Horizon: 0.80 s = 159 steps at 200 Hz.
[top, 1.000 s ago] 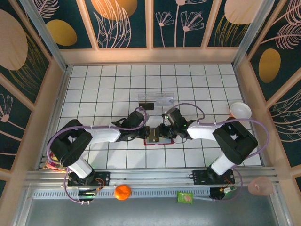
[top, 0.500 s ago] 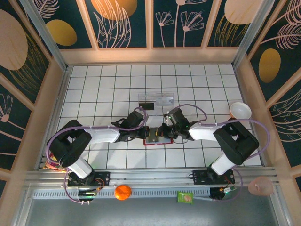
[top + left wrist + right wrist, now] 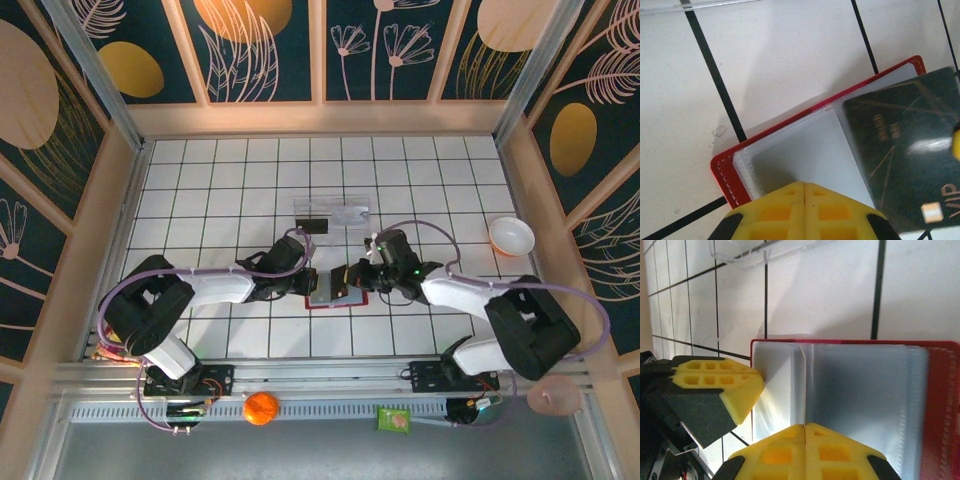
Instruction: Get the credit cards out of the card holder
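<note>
Red card holder lay open between the grippers. Left gripper: jaws pressed together on one edge of it. Right gripper: jaws, parted a second earlier, were now shut on the black card's edge. Black credit card lay partly out of it; extraction seemingly begun.

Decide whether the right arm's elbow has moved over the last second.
Yes. The right arm's elbow has swung down-right in the top view, away from the white bowl.
</note>
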Each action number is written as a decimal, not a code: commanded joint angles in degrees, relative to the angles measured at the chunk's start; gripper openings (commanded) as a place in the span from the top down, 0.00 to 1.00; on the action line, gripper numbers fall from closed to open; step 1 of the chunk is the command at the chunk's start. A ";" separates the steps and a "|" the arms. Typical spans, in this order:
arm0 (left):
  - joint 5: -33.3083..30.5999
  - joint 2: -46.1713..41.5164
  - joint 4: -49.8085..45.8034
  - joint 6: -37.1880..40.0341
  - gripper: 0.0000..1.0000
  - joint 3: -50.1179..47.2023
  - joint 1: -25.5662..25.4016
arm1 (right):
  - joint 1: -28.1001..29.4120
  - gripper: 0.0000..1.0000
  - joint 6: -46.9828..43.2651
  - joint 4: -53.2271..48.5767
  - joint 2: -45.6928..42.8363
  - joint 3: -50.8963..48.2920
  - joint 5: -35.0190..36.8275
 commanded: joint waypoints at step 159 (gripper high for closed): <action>24.77 -19.15 47.22 -18.24 0.58 -14.78 11.12 | -0.38 1.00 5.73 40.33 -12.71 -5.41 -7.54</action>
